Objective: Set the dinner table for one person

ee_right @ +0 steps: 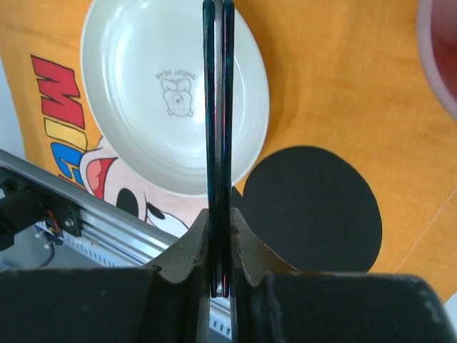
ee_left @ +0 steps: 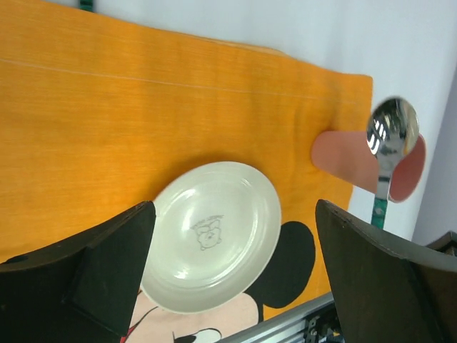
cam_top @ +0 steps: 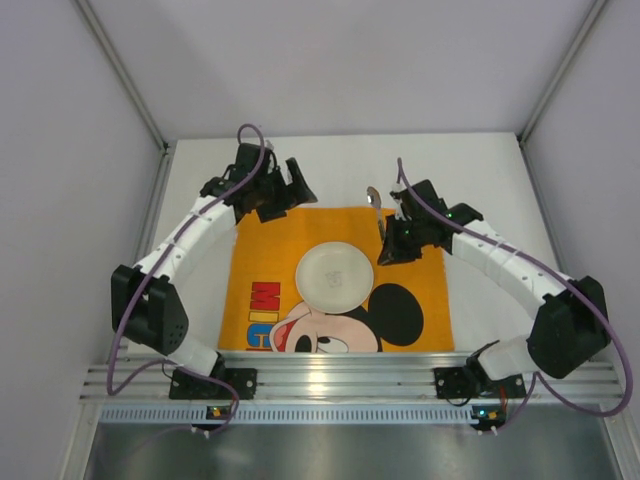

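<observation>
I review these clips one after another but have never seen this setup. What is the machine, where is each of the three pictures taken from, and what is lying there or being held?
These are two robot arms bolted side by side at the near edge of a white dinner table. One picture comes from a fixed camera above and behind them; the other two come from small cameras on each wrist, so the dark shapes at the bottom are that arm's own jaws.

On the table lies an orange Mickey Mouse placemat with a small white plate on it.

The right gripper is shut on the thin handle of a spoon, whose shiny bowl shows in the left wrist view. The left gripper is open and holds nothing, hovering near the placemat's far left corner.
</observation>
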You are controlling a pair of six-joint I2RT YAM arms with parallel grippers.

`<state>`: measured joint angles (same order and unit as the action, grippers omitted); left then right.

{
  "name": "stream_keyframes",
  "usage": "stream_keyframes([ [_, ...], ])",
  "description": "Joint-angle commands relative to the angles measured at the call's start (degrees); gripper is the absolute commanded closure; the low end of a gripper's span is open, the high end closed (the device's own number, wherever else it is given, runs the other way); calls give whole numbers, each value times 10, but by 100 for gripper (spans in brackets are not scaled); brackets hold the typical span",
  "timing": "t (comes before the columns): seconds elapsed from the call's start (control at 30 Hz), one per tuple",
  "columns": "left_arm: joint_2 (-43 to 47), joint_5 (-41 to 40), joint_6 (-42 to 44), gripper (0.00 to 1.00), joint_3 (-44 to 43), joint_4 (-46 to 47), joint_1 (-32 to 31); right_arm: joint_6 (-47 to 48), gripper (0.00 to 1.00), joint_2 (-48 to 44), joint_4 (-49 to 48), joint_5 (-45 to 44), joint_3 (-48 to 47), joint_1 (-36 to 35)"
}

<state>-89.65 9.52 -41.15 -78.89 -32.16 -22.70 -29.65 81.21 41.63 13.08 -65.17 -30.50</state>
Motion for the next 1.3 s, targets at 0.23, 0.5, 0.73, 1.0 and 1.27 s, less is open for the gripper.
stream_keyframes([
  [0.23,0,-13,45,2,-13,-30,50,-47,100,-85,10,5,100,3],
  [0.5,-36,-6,50,2,-28,-26,53,-74,100,-96,-12,19,175,-8],
  [0.73,-61,0,55,2,-28,-24,57,-81,100,-81,-53,65,216,-25],
  [1.0,-85,1,66,3,-39,-22,66,-86,65,-59,-74,99,220,-52],
  [1.27,-111,2,76,3,-57,-16,86,-92,40,-54,-66,99,219,-69],
])
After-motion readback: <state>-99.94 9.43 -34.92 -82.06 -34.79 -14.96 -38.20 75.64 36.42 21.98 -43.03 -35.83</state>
